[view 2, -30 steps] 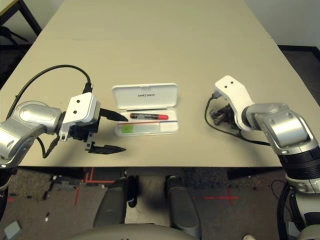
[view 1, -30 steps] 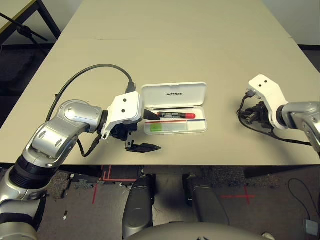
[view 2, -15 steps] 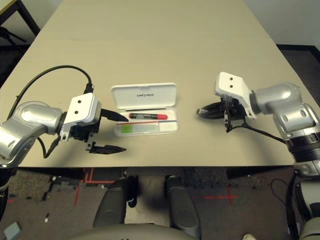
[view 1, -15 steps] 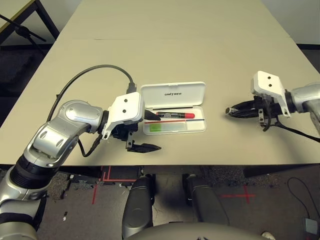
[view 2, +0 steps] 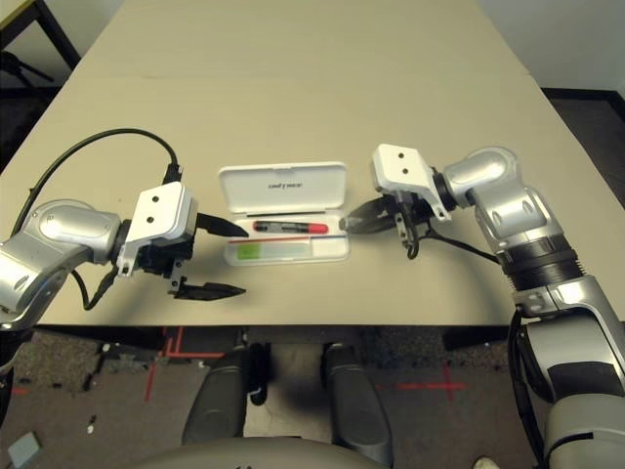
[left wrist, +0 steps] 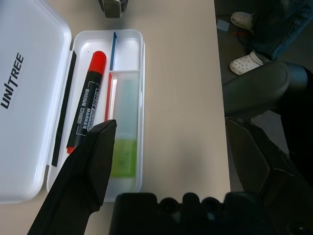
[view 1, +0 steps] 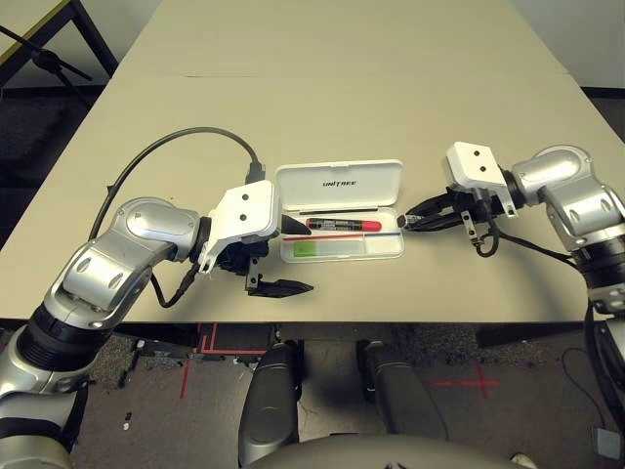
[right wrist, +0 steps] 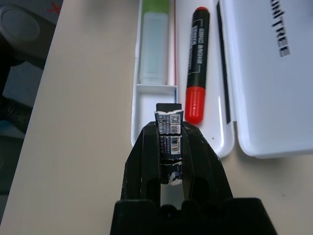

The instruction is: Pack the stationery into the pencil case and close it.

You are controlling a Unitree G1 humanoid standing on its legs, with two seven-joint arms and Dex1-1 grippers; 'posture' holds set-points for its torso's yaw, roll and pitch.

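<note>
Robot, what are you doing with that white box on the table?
The robot is packing stationery into the open pencil case. The red-and-black marker and the pale green stick already lie inside. The right gripper is shut on a small item with a printed label, holding it at the case's right end. The left gripper waits open at the other end, one finger over the rim. The lid is still open.
</note>
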